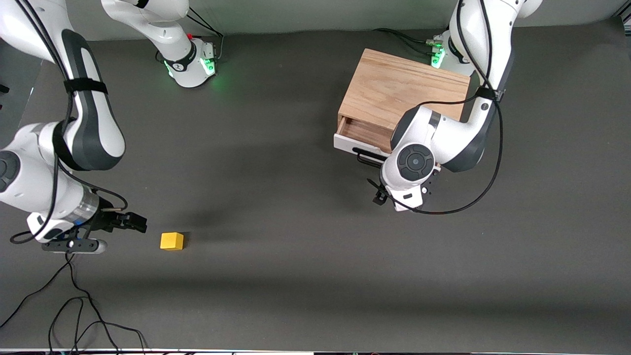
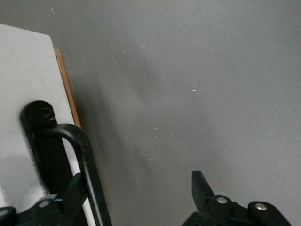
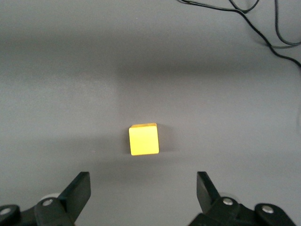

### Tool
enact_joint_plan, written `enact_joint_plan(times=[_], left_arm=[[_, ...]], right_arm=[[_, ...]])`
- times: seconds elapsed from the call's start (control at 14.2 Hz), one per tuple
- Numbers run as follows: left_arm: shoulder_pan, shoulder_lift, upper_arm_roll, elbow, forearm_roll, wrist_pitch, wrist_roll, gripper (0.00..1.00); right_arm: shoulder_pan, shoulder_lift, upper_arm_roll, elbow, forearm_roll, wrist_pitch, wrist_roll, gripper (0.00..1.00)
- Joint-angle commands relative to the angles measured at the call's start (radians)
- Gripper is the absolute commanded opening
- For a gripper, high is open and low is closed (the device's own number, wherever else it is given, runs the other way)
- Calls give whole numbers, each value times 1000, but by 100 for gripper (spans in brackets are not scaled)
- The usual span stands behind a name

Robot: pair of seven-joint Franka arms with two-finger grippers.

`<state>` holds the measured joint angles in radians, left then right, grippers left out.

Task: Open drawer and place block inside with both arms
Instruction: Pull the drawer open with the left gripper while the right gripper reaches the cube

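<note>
White drawer (image 1: 356, 144) front toward camera

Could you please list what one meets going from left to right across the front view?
Right pincer → yellow block → drawer, part open in its oak box → left pincer at the drawer's black handle.

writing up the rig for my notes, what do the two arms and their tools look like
Both are white jointed arms with dark grey joint sections, green-lit bases, and loose black cables strapped along them. The left arm shows a round dark grey cap. Each carries a black two-finger tool: the left tool, the right tool.
</note>
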<state>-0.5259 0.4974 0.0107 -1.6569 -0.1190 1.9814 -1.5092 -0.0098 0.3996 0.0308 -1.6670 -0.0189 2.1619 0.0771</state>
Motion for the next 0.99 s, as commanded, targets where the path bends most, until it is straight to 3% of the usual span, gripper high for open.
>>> enact_joint_plan(times=[0.0, 0.42, 0.92], left_arm=[[-5, 6, 8, 58, 21, 7, -6, 98], [27, -2, 22, 155, 30, -32, 47, 98], [154, -227, 23, 161, 97, -384, 527, 98]], right_arm=[[11, 105, 1, 50, -1, 45, 24, 100], [8, 226, 1, 32, 1, 147, 33, 100], [13, 311, 1, -14, 1, 301, 39, 100]])
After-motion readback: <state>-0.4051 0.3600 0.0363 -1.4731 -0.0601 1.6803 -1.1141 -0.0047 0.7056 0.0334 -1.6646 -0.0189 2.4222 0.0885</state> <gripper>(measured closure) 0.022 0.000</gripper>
